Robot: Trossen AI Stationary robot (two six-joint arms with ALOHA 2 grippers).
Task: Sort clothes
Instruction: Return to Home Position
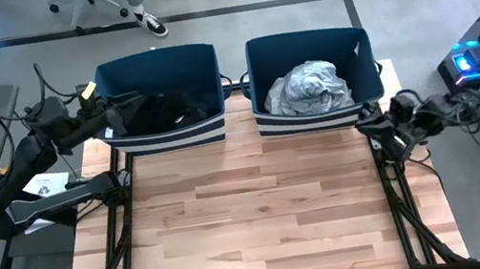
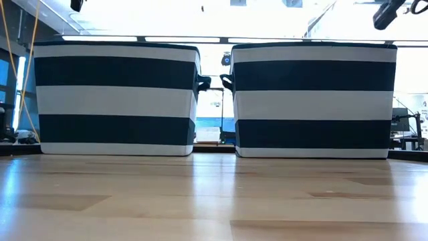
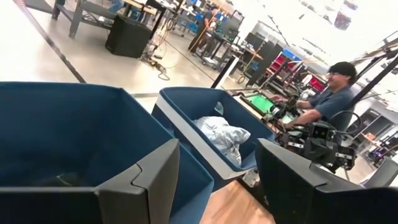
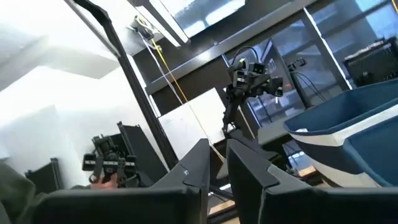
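Two navy bins with white stripes stand side by side at the table's far edge. The left bin [image 1: 155, 56] holds black and dark clothes [image 1: 164, 113]. The right bin [image 1: 302, 40] holds a heap of grey-white patterned clothes [image 1: 310, 88], which also shows in the left wrist view [image 3: 221, 137]. My left gripper [image 1: 125, 107] hovers open over the left bin's left wall, its fingers [image 3: 149, 186] partly apart and empty. My right gripper [image 1: 366, 124] is shut and empty at the table's right edge, just in front of the right bin's near right corner.
The wooden tabletop [image 1: 253, 219] lies in front of the bins. In the low view the bins [image 2: 117, 100] [image 2: 311, 100] hide what is behind them. A person [image 3: 329, 93] sits at a bench beyond the table. Another person's feet [image 1: 150, 23] show on the floor behind the left bin.
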